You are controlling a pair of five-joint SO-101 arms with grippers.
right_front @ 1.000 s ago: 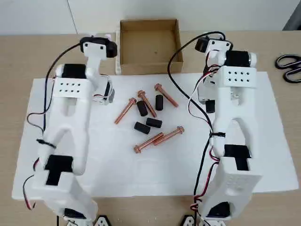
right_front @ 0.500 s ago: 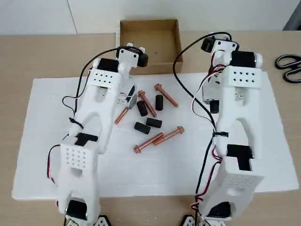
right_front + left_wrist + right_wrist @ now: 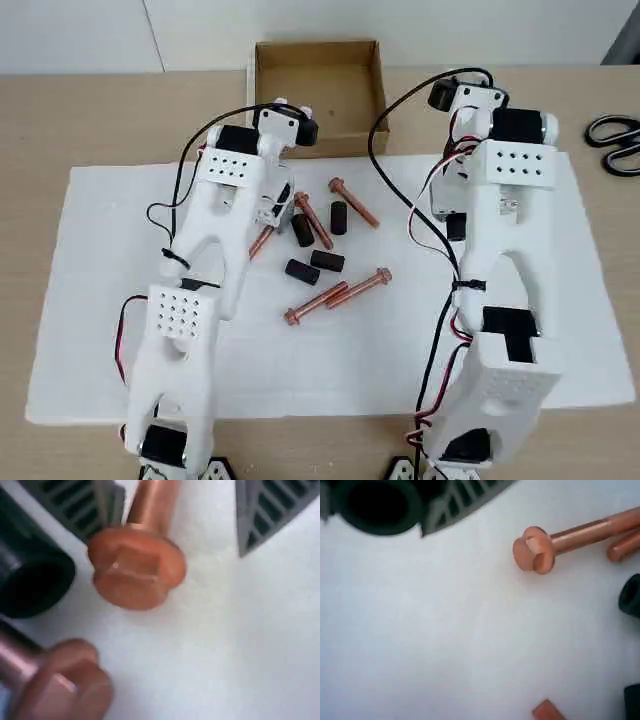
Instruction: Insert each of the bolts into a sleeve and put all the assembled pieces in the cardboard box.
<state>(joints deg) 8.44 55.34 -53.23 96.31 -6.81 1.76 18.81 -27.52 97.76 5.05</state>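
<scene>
A: Two grey fingers [image 3: 70, 505] of the left gripper [image 3: 180, 527] are standing wide apart. They are straddling the shank of a copper bolt [image 3: 137, 572] without clamping it, and one finger is sitting just beside the shank.

B: What is lying around that bolt?

A: A black sleeve [image 3: 30, 580] is lying just beside its head, and a second bolt [image 3: 60, 685] is lying near, both on the white sheet [image 3: 240, 645].

B: And the right gripper [image 3: 445, 212]?

A: It is hanging low over the sheet. Whether it is gripping anything, I cannot tell. Another sleeve [image 3: 375, 500] is showing right against it, with a third bolt [image 3: 570, 537] lying apart.

B: Farther out?

A: More loose sleeves [image 3: 327, 261] and a pair of bolts [image 3: 318, 302] are lying between the arms. The cardboard box [image 3: 345, 143] is sitting at the sheet's far edge, and scissors [image 3: 612, 140] are lying on the table [image 3: 100, 120].
</scene>
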